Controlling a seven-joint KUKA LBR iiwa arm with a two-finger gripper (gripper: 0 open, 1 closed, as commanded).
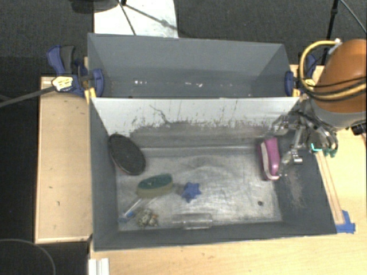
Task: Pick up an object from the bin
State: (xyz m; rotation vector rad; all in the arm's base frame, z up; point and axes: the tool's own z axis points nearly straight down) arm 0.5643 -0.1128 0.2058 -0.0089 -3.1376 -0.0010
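Observation:
My gripper (293, 153) hangs over the right side of the bin, close to the sloping right wall. Right beside it on its left is a purple and white oblong thing (270, 158), standing on end. It touches or nearly touches the gripper; whether it is gripped cannot be made out. A small dark speck (259, 203) lies on the floor below it.
On the left of the bin lie a black oval disc (127, 153), a green and yellow sponge-like pad (155, 184), a blue star (191, 191), a thin pen-like stick (132, 209), a small speckled lump (148, 217) and a clear flat piece (192, 219).

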